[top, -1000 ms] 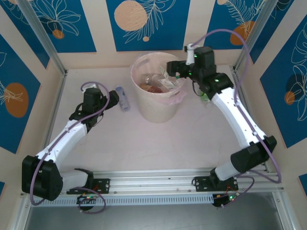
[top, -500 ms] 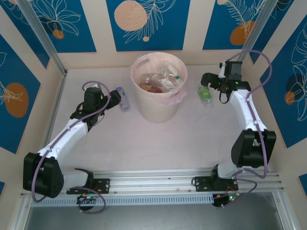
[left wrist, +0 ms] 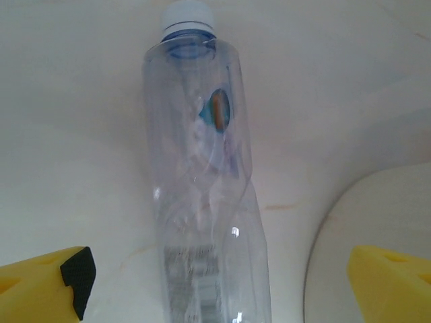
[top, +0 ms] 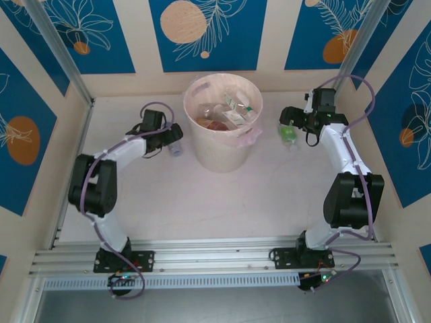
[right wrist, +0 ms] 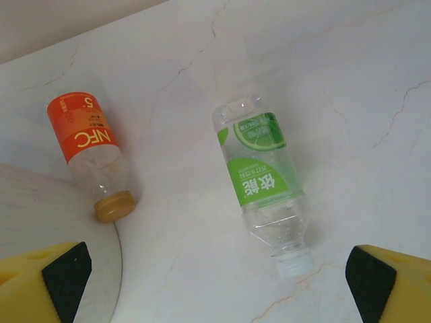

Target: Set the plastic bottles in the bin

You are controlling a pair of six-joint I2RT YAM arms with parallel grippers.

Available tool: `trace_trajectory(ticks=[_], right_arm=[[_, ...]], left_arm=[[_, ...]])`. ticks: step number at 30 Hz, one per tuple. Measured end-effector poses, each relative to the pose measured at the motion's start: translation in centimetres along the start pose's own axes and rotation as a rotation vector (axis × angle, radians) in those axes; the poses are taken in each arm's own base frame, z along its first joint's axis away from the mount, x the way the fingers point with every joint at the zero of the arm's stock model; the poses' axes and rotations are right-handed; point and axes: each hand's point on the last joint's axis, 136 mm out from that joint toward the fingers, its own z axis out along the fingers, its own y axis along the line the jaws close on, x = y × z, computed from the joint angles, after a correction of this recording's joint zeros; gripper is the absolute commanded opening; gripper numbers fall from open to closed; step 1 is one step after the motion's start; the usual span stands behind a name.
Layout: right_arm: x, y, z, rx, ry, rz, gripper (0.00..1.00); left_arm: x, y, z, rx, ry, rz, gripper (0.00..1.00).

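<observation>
- There is one bin. It is round and cream, with a clear liner folded over its rim. It stands upright at the far middle of the table, between my two arms.
- Inside the bin lies a heap of bottles. They overlap, so I cannot count them exactly, but I make out at least three, one of them with a reddish label.
- Three more bottles lie on the table outside the bin, one to its left and two to its right.
- The one on the left is a clear bottle with a white cap. It is crumpled around the middle and lies on its side near the bin's wall, cap pointing away from my wrist.
- My left gripper is released. Its jaws stand wide, one on each side of that clear bottle, and neither touches it.
- The first of the two on the right is an orange-labelled bottle with a tan cap. It lies on its side with the cap just beside the foot of the bin.
- The second is a green-labelled bottle with a white cap. It lies on its side, apart from the orange one and farther from the bin.
- My right gripper is released too. Its jaws are spread wide as it hangs above the table near those two bottles, gripping neither.
</observation>
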Motion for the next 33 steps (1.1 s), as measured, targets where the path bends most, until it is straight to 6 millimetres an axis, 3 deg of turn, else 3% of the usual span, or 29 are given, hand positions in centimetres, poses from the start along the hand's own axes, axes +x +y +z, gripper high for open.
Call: trace_trajectory(ticks=[9, 18, 27, 33], right_arm=[[2.0, -0.4, -0.2, 0.004, 0.031, 0.010, 1.00], [1.6, 0.2, -2.2, -0.032, -0.019, 0.017, 1.00], [2.0, 0.1, -2.7, -0.038, -0.037, 0.043, 1.00], [2.1, 0.0, -3.5, -0.046, -0.055, 0.059, 1.00]], left_arm=[[0.2, 0.5, 5.6, -0.090, 0.108, 0.035, 0.82], [2.1, 2.4, 6.1, -0.143, 0.155, 0.096, 0.65], [2.7, 2.9, 3.8, -0.126, 0.152, 0.141, 0.46], [1.1, 1.7, -0.7, -0.073, 0.071, 0.154, 0.46]])
